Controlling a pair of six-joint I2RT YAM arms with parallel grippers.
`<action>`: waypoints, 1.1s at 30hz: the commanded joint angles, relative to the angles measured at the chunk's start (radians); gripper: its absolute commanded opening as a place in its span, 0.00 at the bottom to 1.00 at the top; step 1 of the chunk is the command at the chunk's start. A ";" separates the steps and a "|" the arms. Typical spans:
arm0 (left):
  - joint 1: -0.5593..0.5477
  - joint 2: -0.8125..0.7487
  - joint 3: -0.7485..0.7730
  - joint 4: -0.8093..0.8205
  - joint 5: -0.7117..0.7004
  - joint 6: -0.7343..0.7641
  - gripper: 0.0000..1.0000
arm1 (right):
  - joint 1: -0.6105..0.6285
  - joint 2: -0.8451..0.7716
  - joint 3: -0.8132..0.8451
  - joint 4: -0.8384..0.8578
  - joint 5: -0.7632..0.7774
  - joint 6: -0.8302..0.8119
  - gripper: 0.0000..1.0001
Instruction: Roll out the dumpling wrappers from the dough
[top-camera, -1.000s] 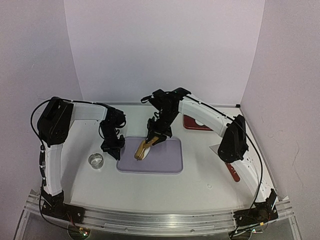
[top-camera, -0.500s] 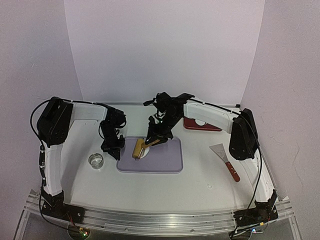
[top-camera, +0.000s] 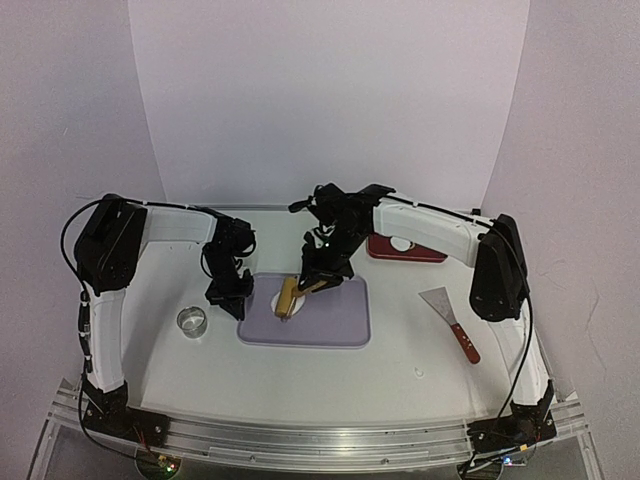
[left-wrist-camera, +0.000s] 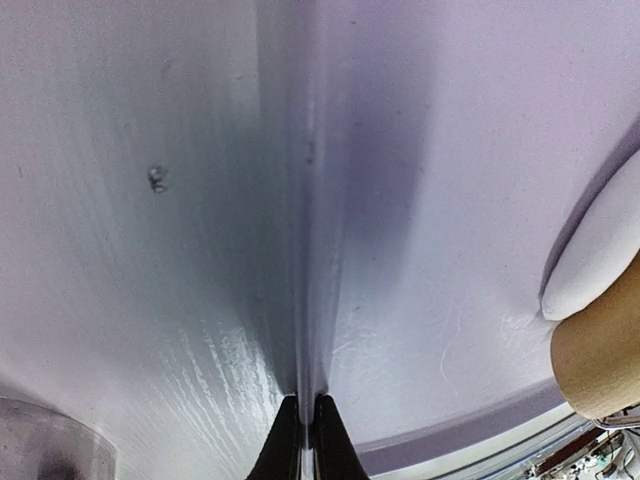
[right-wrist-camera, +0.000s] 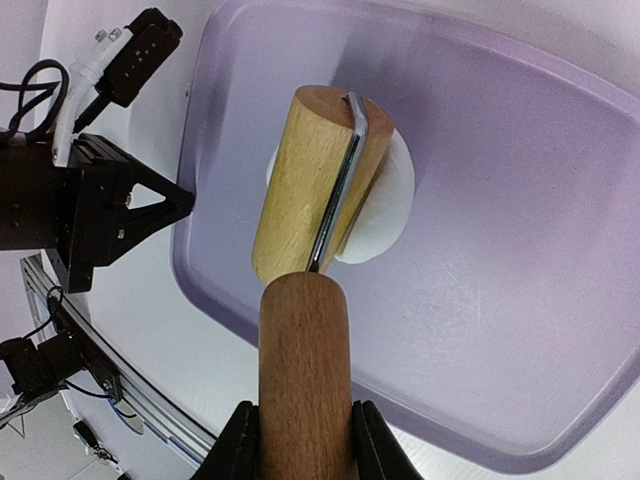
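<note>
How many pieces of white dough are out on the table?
1 for sure: the dough, flattened under the wooden roller on the purple mat. A white spot on the red plate behind may be more; the right arm partly hides it.

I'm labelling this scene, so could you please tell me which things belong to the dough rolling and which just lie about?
In the job: dough, wooden roller, purple mat, right end effector (on roller), left end effector (on mat rim).
Lying about: metal ring, scraper, red tray.
</note>
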 joint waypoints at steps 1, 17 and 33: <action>-0.027 0.013 -0.020 0.073 -0.019 -0.002 0.00 | -0.013 -0.095 -0.045 -0.092 0.097 0.016 0.00; -0.027 0.012 -0.016 0.071 -0.020 -0.009 0.00 | -0.051 -0.148 -0.022 -0.103 0.028 0.157 0.00; -0.028 0.023 0.002 0.067 -0.009 -0.022 0.00 | -0.050 -0.080 0.020 -0.107 -0.093 0.286 0.00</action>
